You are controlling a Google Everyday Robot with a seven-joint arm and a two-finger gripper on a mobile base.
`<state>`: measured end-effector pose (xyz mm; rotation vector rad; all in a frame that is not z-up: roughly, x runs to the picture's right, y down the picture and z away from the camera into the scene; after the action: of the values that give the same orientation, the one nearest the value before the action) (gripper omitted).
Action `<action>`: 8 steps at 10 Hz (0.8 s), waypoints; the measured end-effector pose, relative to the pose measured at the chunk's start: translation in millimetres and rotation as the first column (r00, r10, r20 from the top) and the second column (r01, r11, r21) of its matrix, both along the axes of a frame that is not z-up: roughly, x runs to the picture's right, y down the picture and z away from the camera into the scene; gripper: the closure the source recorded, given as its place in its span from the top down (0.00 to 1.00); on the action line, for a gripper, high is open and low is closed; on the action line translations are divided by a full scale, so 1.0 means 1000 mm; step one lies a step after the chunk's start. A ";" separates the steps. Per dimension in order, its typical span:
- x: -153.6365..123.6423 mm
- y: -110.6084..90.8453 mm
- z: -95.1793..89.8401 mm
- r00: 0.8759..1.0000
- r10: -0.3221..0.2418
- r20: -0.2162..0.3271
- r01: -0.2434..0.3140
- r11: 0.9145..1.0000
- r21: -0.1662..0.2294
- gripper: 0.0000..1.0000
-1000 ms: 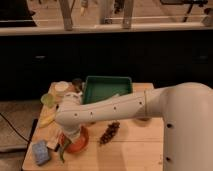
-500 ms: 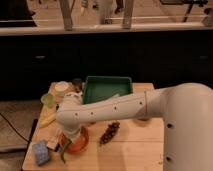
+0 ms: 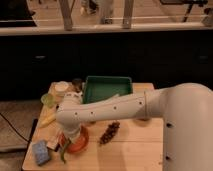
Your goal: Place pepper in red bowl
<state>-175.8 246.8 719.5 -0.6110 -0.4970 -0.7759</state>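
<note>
The orange-red bowl [image 3: 80, 142] sits on the wooden table [image 3: 135, 150] near its front left, partly covered by my white arm. The slender green pepper [image 3: 63, 151] hangs over the bowl's left rim, its lower end pointing down toward the table. My gripper [image 3: 70, 137] is at the bowl's left side just above the pepper, largely hidden by my arm and wrist.
A large green tray [image 3: 107, 89] stands at the back centre. A white round container [image 3: 61, 88], a pale green cup [image 3: 47, 100] and a yellow elongated item [image 3: 47, 120] are at the left. A blue sponge [image 3: 41, 152] lies front left. A dark brown cluster [image 3: 109, 133] lies right of the bowl.
The arm and the pepper stay at the bowl's left rim; nothing has visibly moved.
</note>
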 end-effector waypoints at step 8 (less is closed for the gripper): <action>0.008 0.003 -0.001 0.999 -0.019 0.032 0.020 1.000 -0.017 0.10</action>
<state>-167.5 250.2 718.6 -0.6206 -0.5282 -0.8017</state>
